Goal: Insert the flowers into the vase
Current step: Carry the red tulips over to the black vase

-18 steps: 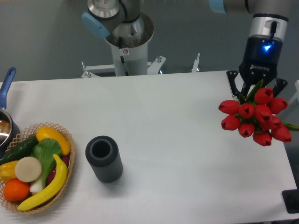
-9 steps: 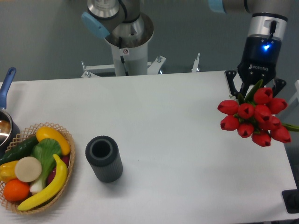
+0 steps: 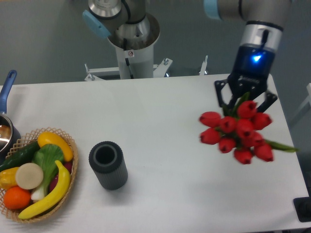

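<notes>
The flowers (image 3: 237, 132), a bunch of red closed tulip buds with green stems and leaves, hang in the air over the right part of the white table. My gripper (image 3: 245, 100) is shut on their stems just above the buds, its black fingers partly hidden behind the blooms. The vase (image 3: 108, 165), a small dark grey ribbed cylinder with a round opening facing up, stands upright on the table at the lower left of centre. It is far to the left of the flowers and below them in the view.
A woven wicker basket (image 3: 71, 170) with fruit and vegetables sits at the table's left edge, close to the vase. A pot with a blue handle (image 3: 7, 87) pokes in at far left. The arm's base column (image 3: 130, 48) rises behind the table.
My gripper has carried the flowers leftward and slightly down over the table, after barely moving in the half second before. The vase and basket stayed put.
</notes>
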Tool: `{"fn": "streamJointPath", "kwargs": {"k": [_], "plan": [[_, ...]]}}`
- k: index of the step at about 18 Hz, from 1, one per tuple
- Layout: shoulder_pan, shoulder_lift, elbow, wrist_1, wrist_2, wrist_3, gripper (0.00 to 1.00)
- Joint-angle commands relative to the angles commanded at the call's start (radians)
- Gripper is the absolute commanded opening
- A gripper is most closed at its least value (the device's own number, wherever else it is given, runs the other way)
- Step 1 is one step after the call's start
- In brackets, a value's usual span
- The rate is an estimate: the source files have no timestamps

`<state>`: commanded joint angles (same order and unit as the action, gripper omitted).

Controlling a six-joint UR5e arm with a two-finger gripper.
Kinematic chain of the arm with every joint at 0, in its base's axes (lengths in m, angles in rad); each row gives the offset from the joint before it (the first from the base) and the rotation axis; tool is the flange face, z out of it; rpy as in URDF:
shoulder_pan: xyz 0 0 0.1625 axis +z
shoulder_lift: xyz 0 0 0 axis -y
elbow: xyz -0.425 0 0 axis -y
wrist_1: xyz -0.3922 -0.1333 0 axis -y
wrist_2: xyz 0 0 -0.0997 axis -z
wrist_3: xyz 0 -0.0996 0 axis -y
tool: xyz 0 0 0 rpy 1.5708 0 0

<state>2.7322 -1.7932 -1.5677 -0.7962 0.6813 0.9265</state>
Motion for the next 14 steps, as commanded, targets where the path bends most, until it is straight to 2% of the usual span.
{"fn": "streamJointPath", "kwargs": {"k": [3,14], "plan": [[-0.031,-0.015,0.003,0.009,-0.101,0.005,0.34],[-0.163,-0.040,-0.012,0.009,-0.311,0.052,0.34]]}}
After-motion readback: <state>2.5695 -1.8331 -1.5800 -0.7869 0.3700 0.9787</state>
